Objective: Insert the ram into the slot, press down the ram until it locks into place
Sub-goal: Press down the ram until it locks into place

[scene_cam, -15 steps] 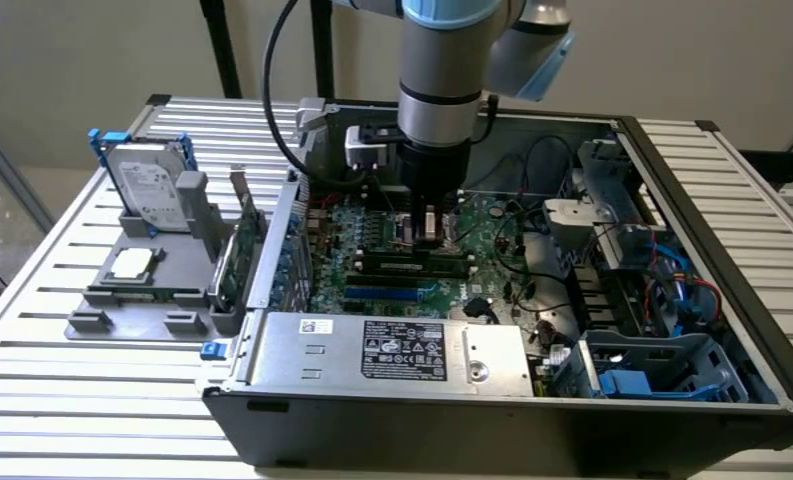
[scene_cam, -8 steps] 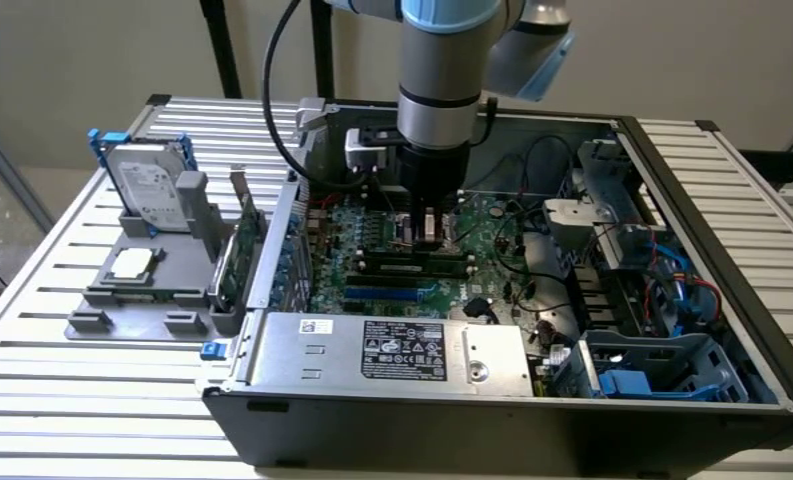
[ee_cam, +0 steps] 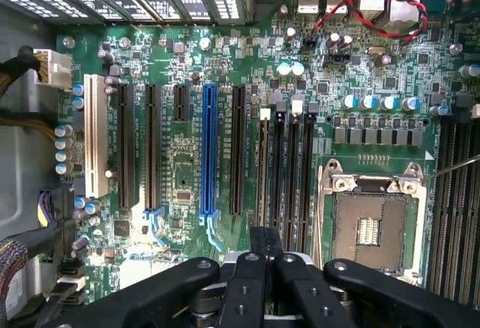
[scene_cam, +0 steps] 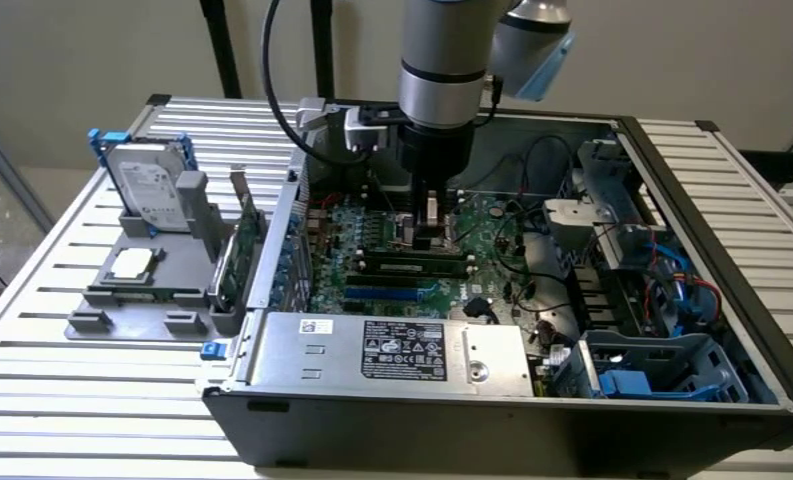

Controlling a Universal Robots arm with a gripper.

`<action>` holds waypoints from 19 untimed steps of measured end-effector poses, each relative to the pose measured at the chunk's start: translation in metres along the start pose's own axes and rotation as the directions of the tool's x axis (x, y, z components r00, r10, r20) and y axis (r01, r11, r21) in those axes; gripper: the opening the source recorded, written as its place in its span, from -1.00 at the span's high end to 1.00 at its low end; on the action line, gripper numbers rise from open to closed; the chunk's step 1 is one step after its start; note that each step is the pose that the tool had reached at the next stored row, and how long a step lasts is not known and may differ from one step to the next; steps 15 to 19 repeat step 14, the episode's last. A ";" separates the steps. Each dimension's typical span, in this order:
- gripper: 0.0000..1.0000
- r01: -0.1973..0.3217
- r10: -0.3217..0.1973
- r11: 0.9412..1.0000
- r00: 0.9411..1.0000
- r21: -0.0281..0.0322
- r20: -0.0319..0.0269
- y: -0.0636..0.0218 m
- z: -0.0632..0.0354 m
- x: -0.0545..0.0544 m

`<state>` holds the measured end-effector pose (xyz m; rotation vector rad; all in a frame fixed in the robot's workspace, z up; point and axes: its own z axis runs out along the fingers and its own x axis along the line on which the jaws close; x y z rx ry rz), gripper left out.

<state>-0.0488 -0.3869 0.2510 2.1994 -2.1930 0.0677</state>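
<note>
Ram (scene_cam: 410,262) is seen in the exterior view lying along one of the parallel black sockets on the motherboard (ee_cam: 225,65), inside the open computer case (scene_cam: 716,250) on the slatted desk (scene_cam: 49,290). The end effector (scene_cam: 431,215) is held directly above the stick's middle, its fingers (ee_cam: 262,268) brought fully together with nothing gripped between them, so a downward push appears to be the step in hand. Whether the tips touch the stick's top edge cannot be told. For a good press, force is best applied straight down, square to the slot (scene_cam: 403,270), so that both end clips can close evenly; a tilted push could leave one end raised.
</note>
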 end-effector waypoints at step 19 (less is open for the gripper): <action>0.79 0.000 0.000 1.000 1.000 0.000 0.001 0.0000 -0.0002 0.000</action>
